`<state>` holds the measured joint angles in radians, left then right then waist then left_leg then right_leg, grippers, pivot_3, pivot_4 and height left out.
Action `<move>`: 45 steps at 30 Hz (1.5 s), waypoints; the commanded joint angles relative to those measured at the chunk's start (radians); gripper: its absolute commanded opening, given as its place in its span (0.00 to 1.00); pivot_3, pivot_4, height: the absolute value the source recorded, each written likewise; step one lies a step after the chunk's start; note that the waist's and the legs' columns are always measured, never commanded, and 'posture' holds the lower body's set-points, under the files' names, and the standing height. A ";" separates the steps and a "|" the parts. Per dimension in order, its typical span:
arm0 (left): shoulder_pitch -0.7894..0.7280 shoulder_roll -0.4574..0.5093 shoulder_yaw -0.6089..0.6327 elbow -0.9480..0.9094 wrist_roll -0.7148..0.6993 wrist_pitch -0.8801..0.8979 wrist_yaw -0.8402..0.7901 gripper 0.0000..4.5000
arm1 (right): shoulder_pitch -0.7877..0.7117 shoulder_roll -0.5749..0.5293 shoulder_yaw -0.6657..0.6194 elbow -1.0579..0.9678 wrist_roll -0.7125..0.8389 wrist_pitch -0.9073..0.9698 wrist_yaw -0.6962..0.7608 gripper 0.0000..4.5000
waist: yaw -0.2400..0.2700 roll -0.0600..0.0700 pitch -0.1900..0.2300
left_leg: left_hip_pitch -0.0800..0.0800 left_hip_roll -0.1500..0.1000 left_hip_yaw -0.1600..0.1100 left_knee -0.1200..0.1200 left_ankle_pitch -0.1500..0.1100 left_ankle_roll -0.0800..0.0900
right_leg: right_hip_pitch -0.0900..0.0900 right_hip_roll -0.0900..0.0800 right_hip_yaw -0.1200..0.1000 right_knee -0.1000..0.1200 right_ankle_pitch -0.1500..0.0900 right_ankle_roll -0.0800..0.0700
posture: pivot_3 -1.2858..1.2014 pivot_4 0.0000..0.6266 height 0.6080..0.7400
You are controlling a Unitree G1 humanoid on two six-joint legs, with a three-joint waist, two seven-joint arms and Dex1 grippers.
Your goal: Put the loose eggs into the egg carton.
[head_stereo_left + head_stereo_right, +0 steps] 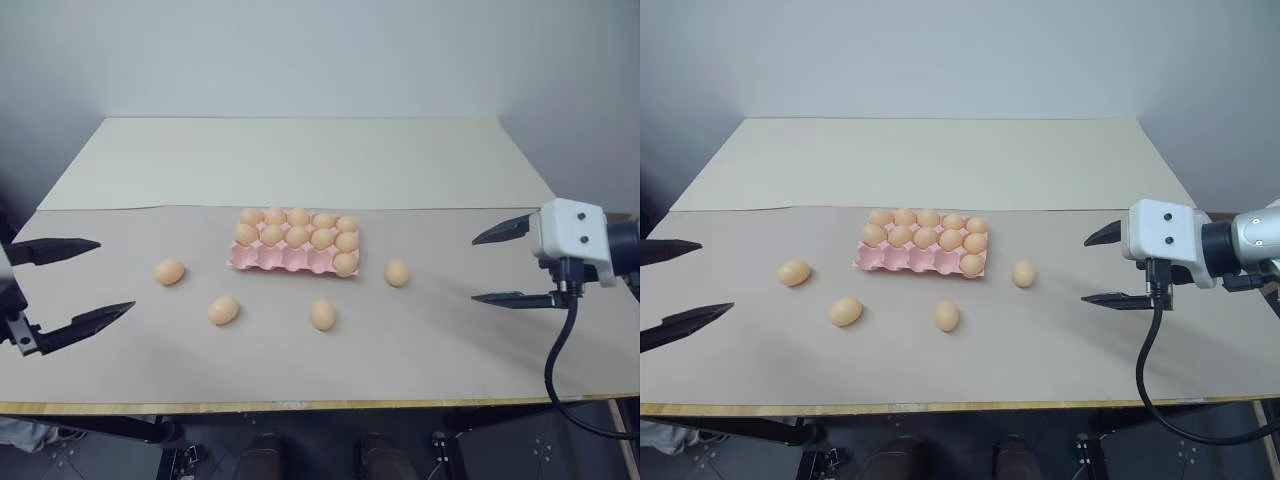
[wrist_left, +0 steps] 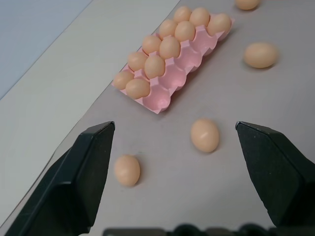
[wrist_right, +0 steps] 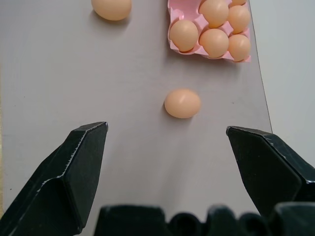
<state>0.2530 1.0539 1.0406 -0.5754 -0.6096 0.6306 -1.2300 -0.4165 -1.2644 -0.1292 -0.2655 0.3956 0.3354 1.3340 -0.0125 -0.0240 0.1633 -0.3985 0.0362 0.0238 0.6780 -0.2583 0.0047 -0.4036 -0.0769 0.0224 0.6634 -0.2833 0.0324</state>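
Observation:
The pink egg carton (image 1: 283, 260) lies mid-table; its two far rows are full of eggs, and its near row holds one egg at the right end. Loose eggs lie on the paper around it: one at the left (image 1: 169, 271), two in front (image 1: 223, 310) (image 1: 322, 314), one at the right (image 1: 397, 272). My left gripper (image 1: 115, 275) hovers open at the left edge, apart from the nearest egg (image 2: 127, 170). At the right, my right gripper (image 1: 475, 269) is open too, its fingers pointing toward the right-hand egg (image 3: 182, 103), with nothing between them.
Beige paper (image 1: 450, 340) covers the near half of the table, and a cream surface (image 1: 300, 160) lies beyond it up to the wall. The wooden front edge (image 1: 300, 406) runs along the bottom. A black cable (image 1: 553, 380) hangs from my right wrist.

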 commanded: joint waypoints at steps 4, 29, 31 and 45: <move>-0.013 -0.001 0.037 -0.006 -0.006 0.008 0.032 0.95 | -0.017 -0.005 -0.022 -0.004 -0.003 -0.018 0.005 1.00 | 0.000 0.000 0.000 | 0.000 0.000 0.000 0.000 0.000 0.000 | 0.000 0.000 0.000 0.000 0.000 0.000 | 0.52 0.24 1.00; -0.045 0.019 -0.082 0.023 -0.033 -0.036 0.016 0.95 | -0.099 0.066 0.044 0.005 -0.041 0.098 -0.126 1.00 | -0.001 0.000 0.000 | 0.000 0.000 0.000 0.000 0.000 0.000 | 0.000 0.000 0.000 0.000 0.000 0.000 | 0.52 0.24 1.00; -0.047 0.033 -0.109 0.033 -0.021 -0.054 -0.006 0.95 | -0.121 0.109 0.093 0.013 -0.079 0.100 -0.165 1.00 | -0.002 0.000 0.000 | 0.000 0.000 0.000 0.000 0.000 0.000 | 0.000 0.000 0.001 0.001 0.000 0.000 | 0.52 0.24 1.00; -0.120 0.078 -0.211 0.044 -0.030 -0.037 -0.009 0.95 | -0.245 0.417 0.339 0.181 -0.308 0.144 -0.354 1.00 | -0.002 0.000 0.000 | -0.001 0.000 0.001 0.000 0.000 0.000 | -0.002 0.001 0.001 0.001 0.000 0.000 | 0.52 0.24 1.00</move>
<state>0.1447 1.1163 0.8221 -0.5260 -0.6333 0.6021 -1.2380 -0.6350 -0.8567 0.2207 -0.0916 0.1056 0.4674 1.0034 -0.0145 -0.0241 0.1633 -0.3994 0.0357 0.0244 0.6777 -0.2583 0.0047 -0.4053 -0.0763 0.0236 0.6640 -0.2832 0.0323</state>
